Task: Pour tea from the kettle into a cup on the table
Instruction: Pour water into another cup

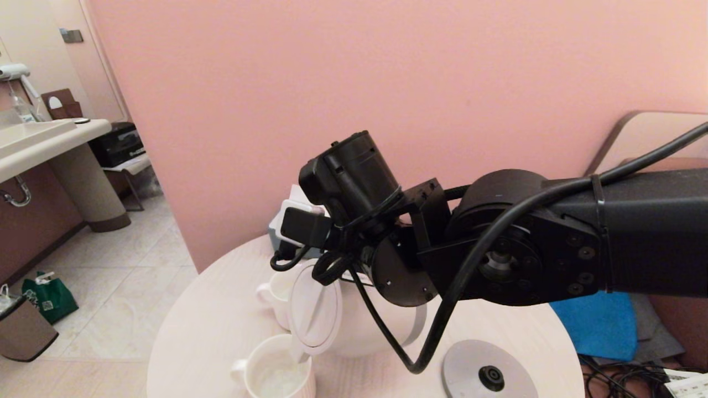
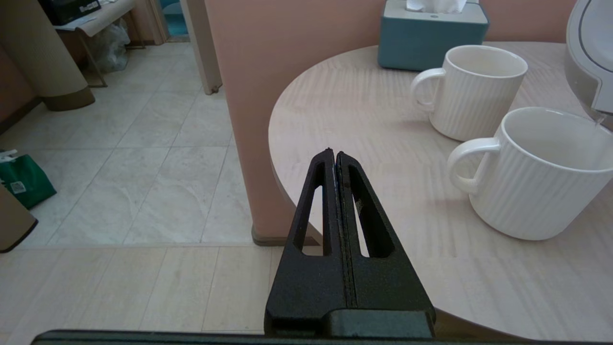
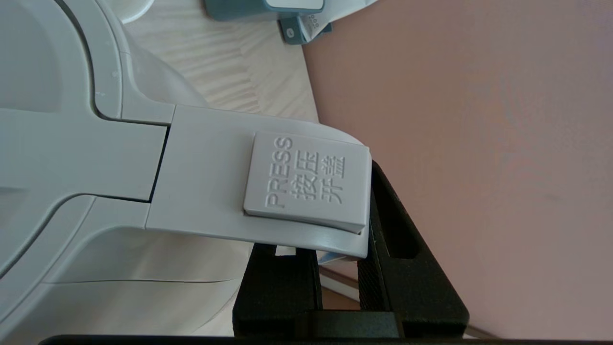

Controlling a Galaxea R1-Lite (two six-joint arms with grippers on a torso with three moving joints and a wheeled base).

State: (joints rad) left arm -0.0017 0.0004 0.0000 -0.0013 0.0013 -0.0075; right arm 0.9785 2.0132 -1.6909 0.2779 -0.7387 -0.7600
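Right arm (image 1: 553, 243) — matte black, round joint housings, small screws, thick black cable strapped alongside; left gripper (image 2: 335, 155) — black, textured, tapering slotted fingers (image 2: 316, 201).

table left edge (image 2: 335, 110): bare, passable
centre: two mugs (image 2: 471, 91), tilted kettle (image 1: 359, 326) block
right front edge: grey base (image 1: 489, 370)
back edge: tissue box (image 2: 431, 36)

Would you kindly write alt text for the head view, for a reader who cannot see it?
The right arm's end effector tips the white kettle over the nearer of two white cups on the round table, spout above its rim. The kettle's grey base lies to the robot's right; a pink wall rises behind.
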